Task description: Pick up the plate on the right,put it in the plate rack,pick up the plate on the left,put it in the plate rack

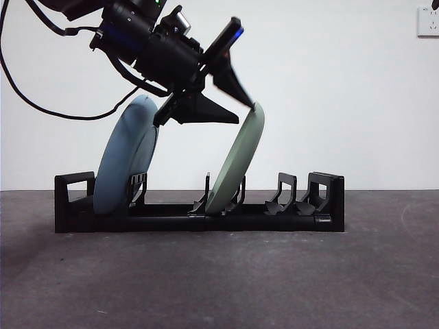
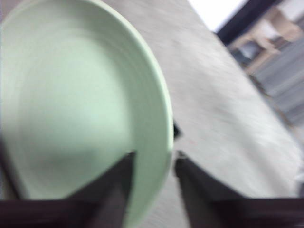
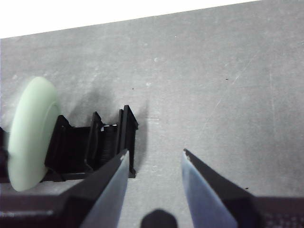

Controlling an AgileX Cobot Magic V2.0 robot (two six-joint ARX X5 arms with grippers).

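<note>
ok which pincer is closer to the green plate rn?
Left. The left pincer straddles the top rim of the green plate, which leans in the plate rack. The right pincer hangs open over bare table beyond the rack's end, apart from the plate.

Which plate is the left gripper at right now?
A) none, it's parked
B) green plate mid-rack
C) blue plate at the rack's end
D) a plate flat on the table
B: the left gripper has its jaws on either side of the top rim of the green plate, which leans in the plate rack; the blue plate stands apart.
</note>
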